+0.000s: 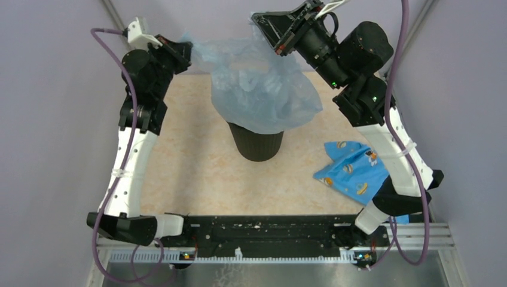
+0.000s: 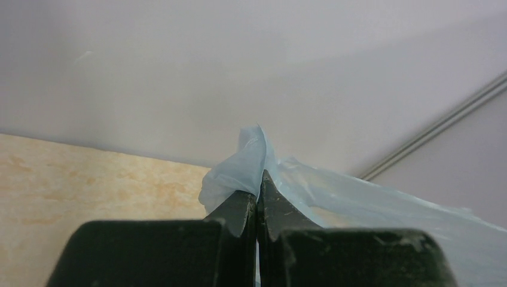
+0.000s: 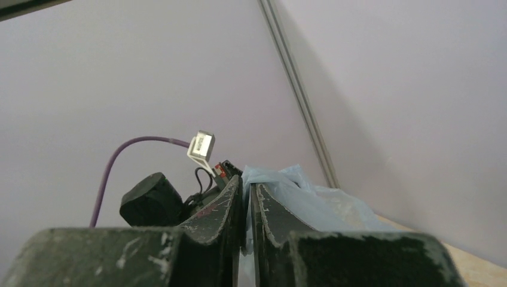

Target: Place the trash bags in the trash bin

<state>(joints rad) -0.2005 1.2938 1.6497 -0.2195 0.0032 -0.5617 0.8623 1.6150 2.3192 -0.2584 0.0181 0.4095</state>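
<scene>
Nearest the arm bases, a blue patterned cloth [image 1: 353,167] lies crumpled on the pale surface [image 1: 191,167], at about four o'clock from the trash bin [image 1: 258,143] and well apart from it. The black bin stands upright mid-surface. Over it billows the trash bag [image 1: 263,95], a pale blue film whose lower folds drape across the bin's mouth and hide the rim; whether any of it sits inside, I cannot tell. The bag is raised and stretched between both arms. At eleven o'clock from the bin, the left pincer [image 2: 258,179] is pinched tight on one bunched corner of film. At twelve o'clock, the right pincer [image 3: 246,185] is slightly open and opening at the other corner, film between its fingers.
</scene>
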